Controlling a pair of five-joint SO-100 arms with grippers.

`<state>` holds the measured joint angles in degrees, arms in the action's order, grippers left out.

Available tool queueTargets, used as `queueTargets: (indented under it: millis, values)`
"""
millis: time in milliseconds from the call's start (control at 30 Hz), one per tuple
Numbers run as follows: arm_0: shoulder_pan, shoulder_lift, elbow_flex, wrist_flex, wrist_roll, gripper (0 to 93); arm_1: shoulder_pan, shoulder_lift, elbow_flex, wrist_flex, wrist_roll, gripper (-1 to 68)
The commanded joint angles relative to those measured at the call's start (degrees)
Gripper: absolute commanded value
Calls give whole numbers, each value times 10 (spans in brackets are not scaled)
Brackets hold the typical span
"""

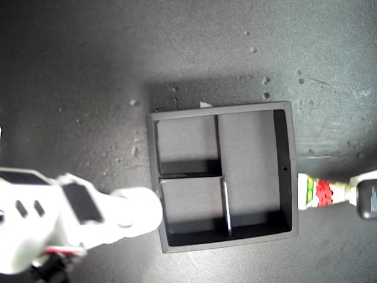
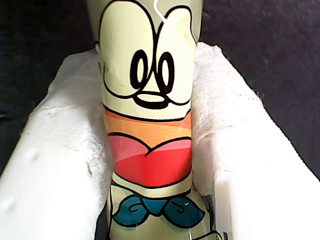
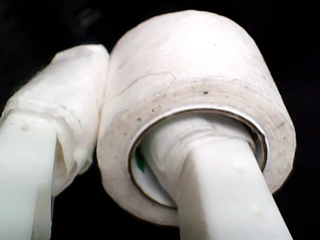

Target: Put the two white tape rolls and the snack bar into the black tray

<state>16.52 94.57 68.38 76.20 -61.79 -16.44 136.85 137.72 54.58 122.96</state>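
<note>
The dark grey table (image 1: 88, 71) fills the exterior view, scuffed and speckled with pale crumbs. Near its middle sits the black tray (image 1: 284, 153), square, with two small compartments on the exterior view's left side, one above the other, and one long compartment on the right side. All three compartments show bare floor.

From the exterior view's lower left comes a bulky white arm (image 1: 41, 206), its rounded tip just beside the tray's left wall by the lower small compartment. The second wrist view shows my second gripper (image 3: 120, 165) holding a white tape roll (image 3: 200, 85): one padded finger (image 3: 215, 180) runs through the roll's hole and the other presses on its outer face, so the roll's wall is pinched between them.

At the exterior view's right edge, just outside the tray's right wall, the snack bar (image 1: 318, 192) pokes out, green, white and red. In the first wrist view my first gripper (image 2: 150, 150) is clamped on that packet, its two white padded fingers (image 2: 60, 165) pressed against both long sides of the cartoon-printed wrapper.

I can make out only one tape roll.
</note>
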Motion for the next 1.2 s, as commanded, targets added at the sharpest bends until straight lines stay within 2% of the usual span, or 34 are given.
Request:
queueTargets:
  millis: [0, 133, 233, 333, 633, 800, 900, 1167]
  values:
    - [0, -79, -108, 21, 7, 0, 71, 15, -126, 107, -451, -3]
    - [-18, -205, -221, 68, -1, 0, 156, 11, -195, 159, -473, -4]
    - [-28, -356, -417, 163, -2, 0, 194, 11, -192, 155, -325, -4]
    - [-33, -580, -792, 293, 2, 0, 199, 14, -166, 140, -178, -4]
    - [-19, -567, -706, 288, -11, 0, 155, 16, -47, 73, 142, -3]
    - [6, -563, -680, 289, -11, 0, 146, 8, -30, 60, 219, -3]
    - [20, -568, -678, 289, -7, 0, 155, 4, -60, 80, 161, -4]
    - [41, -591, -694, 289, -10, 0, 215, 4, -167, 51, -337, -6]
